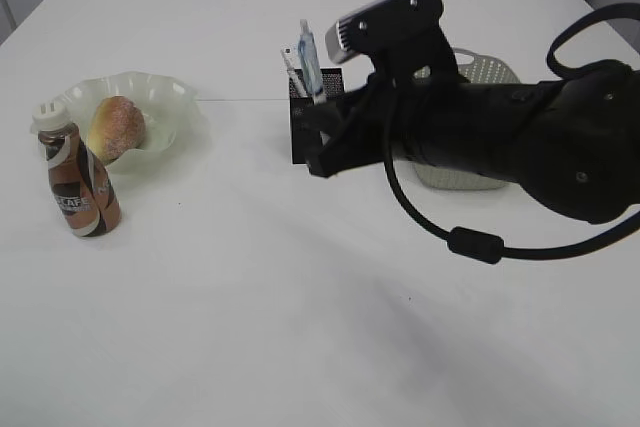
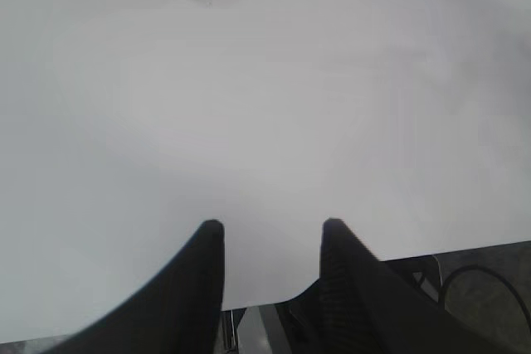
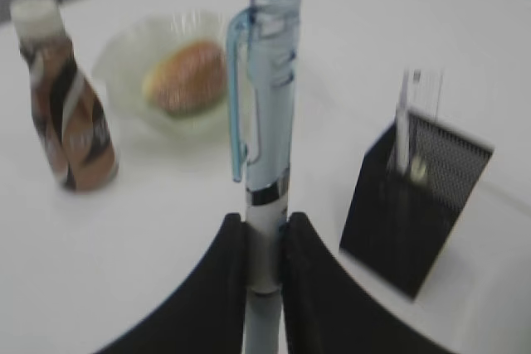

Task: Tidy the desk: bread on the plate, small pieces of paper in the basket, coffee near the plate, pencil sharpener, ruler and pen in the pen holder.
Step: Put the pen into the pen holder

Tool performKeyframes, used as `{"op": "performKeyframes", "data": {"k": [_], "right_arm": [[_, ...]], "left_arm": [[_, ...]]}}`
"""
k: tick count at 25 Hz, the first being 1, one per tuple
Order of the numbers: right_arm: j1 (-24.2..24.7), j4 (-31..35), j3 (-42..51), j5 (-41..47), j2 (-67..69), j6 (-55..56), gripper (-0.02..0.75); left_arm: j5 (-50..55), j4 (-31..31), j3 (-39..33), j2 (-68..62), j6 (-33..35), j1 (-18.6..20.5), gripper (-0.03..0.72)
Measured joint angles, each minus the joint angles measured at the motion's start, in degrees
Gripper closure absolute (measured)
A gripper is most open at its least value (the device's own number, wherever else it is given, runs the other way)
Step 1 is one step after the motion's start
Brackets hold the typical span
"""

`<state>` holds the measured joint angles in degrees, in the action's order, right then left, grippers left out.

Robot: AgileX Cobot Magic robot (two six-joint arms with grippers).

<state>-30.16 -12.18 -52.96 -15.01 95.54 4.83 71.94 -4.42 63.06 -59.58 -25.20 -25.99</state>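
Observation:
My right gripper (image 3: 265, 225) is shut on a pale blue pen (image 3: 267, 105) and holds it upright, clip end up. The black pen holder (image 3: 415, 205) stands just to its right with the clear ruler (image 3: 404, 122) in it. From outside, the pen (image 1: 310, 62) rises beside the holder (image 1: 315, 122); its lower end is hidden. Bread (image 1: 115, 127) lies on the green plate (image 1: 160, 87), and the coffee (image 1: 75, 182) stands in front of it. My left gripper (image 2: 272, 230) hangs open over the desk (image 2: 332, 105). Pencil sharpener and small pieces of paper are hidden.
The grey-green basket (image 1: 485, 72) sits behind my right arm (image 1: 500, 142), mostly covered by it. A black cable (image 1: 475, 244) loops from that arm over the desk. The desk's front edge (image 2: 465, 250) lies just under my left gripper.

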Motion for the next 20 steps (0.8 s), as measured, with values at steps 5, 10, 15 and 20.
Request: {"op": "performKeyframes", "data": {"k": [5, 10, 15, 20], "right_arm": [[4.3, 1.9, -0.6, -21.2, 0.4, -2.6, 0.677], [8.7, 6.9, -6.5, -24.4, 4.6, -2.8, 0.677], [9.5, 8.9, -17.4, -20.1, 12.8, -2.8, 0.677], [9.5, 9.4, -30.4, -12.3, 22.0, -2.8, 0.677]], "left_arm": [[-0.6, -0.6, 0.0, 0.0, 0.0, 0.0, 0.398], [-0.7, -1.1, 0.0, 0.0, 0.0, 0.0, 0.398], [-0.8, -2.3, 0.0, 0.0, 0.0, 0.0, 0.398], [-0.8, -2.6, 0.0, 0.0, 0.0, 0.0, 0.398]]}}
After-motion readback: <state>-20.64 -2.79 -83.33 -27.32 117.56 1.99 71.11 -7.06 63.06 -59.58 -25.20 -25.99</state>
